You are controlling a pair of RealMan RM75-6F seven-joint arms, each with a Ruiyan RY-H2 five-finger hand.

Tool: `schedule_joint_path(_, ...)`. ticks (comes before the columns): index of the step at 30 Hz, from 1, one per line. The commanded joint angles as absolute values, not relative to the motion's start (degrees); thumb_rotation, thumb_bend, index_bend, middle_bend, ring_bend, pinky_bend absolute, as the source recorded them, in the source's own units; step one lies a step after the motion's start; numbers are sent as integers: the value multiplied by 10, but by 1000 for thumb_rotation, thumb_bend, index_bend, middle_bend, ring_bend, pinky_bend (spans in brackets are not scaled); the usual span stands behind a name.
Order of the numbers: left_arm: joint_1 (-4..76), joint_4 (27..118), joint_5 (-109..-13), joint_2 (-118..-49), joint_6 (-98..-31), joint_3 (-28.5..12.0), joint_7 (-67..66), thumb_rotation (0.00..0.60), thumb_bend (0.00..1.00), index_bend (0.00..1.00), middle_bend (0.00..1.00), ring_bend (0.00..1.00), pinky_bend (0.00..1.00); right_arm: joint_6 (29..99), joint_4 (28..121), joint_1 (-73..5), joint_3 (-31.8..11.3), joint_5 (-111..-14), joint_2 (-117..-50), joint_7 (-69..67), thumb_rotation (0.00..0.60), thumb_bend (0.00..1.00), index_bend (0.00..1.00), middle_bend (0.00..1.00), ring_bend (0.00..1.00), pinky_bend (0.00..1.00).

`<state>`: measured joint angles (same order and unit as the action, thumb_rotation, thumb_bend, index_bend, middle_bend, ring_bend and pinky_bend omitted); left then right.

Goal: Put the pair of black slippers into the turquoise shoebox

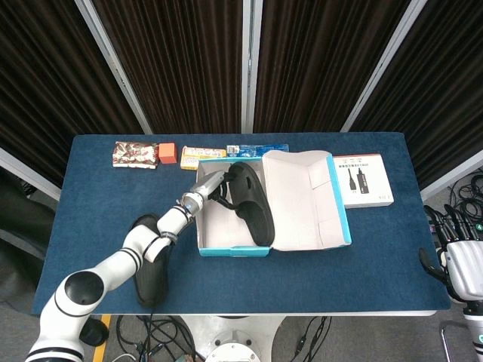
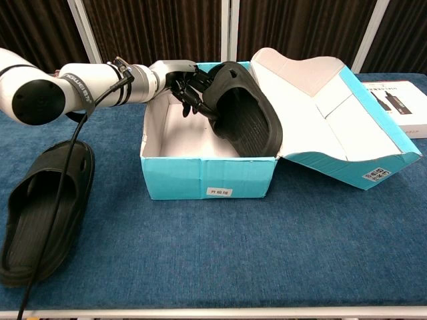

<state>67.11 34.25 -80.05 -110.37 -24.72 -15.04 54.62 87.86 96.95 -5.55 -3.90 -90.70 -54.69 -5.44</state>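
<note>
Black and tilted, one slipper (image 2: 245, 117) sat partly inside the turquoise shoebox (image 2: 207, 177), its toe end gripped by the left hand (image 2: 189, 85); the other slipper (image 2: 45, 210) lay on the blue table (image 2: 220, 260) at nine o'clock of the box; the right hand (image 1: 460, 268) hung off the table's four o'clock corner, its fingers too unclear to tell.

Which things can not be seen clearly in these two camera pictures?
- Floor of the turquoise cardboard shoebox: chest view, hidden by its front wall.
- Second black rubber slipper on the table: head view, partly covered by the left arm.
- Left hand on the held black slipper: contact unclear, dark fingers against dark rubber.
- Right hand: head view, cut by the right edge.
</note>
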Motion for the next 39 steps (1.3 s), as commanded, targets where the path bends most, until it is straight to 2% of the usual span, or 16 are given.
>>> schedule_joint_path(1, 675, 341, -798, -1107, -254, -147, 524, 600, 36, 286, 324, 539, 574, 879, 969, -55, -39, -907, -547, -55, 600, 334, 0, 161, 20, 104)
schedule_joint_path(4, 678, 341, -793, -1106, -253, -147, 498, 600, 36, 221, 238, 474, 533, 880, 968, -54, -39, -907, -547, -57, 600, 333, 0, 162, 20, 106)
schedule_joint_path(10, 681, 351, -782, -1100, -256, -146, 441, 600, 37, 136, 139, 387, 470, 882, 965, -53, -39, -908, -547, -61, 600, 334, 0, 162, 20, 110)
schedule_joint_path(15, 681, 365, -770, -1093, -253, -146, 398, 600, 0, 58, 30, 308, 390, 881, 963, -53, -39, -909, -547, -63, 600, 334, 0, 163, 20, 111)
schedule_joint_path(20, 672, 385, -755, -1085, -275, -154, 366, 600, 0, 36, 12, 259, 384, 883, 962, -52, -39, -910, -546, -65, 600, 334, 0, 163, 20, 112)
schedule_joint_path(23, 667, 403, -751, -1075, -289, -155, 341, 600, 0, 35, 1, 161, 376, 884, 961, -52, -39, -911, -547, -66, 600, 334, 0, 163, 20, 112)
schedule_joint_path(26, 662, 427, -743, -1062, -295, -158, 318, 600, 0, 24, 0, 27, 325, 884, 961, -52, -39, -913, -547, -67, 600, 334, 0, 162, 20, 114)
schedule_joint_path(27, 659, 436, -740, -1058, -300, -159, 311, 600, 0, 23, 0, 12, 310, 884, 960, -52, -39, -914, -547, -67, 600, 335, 0, 163, 20, 115)
schedule_joint_path(32, 639, 507, -729, -1016, -334, -169, 285, 600, 0, 22, 0, 0, 224, 887, 958, -52, -39, -916, -548, -69, 600, 335, 0, 163, 19, 115)
schedule_joint_path(39, 592, 649, -727, -917, -402, -179, 248, 600, 0, 23, 0, 0, 219, 885, 954, -55, -40, -919, -551, -75, 600, 334, 0, 162, 20, 116)
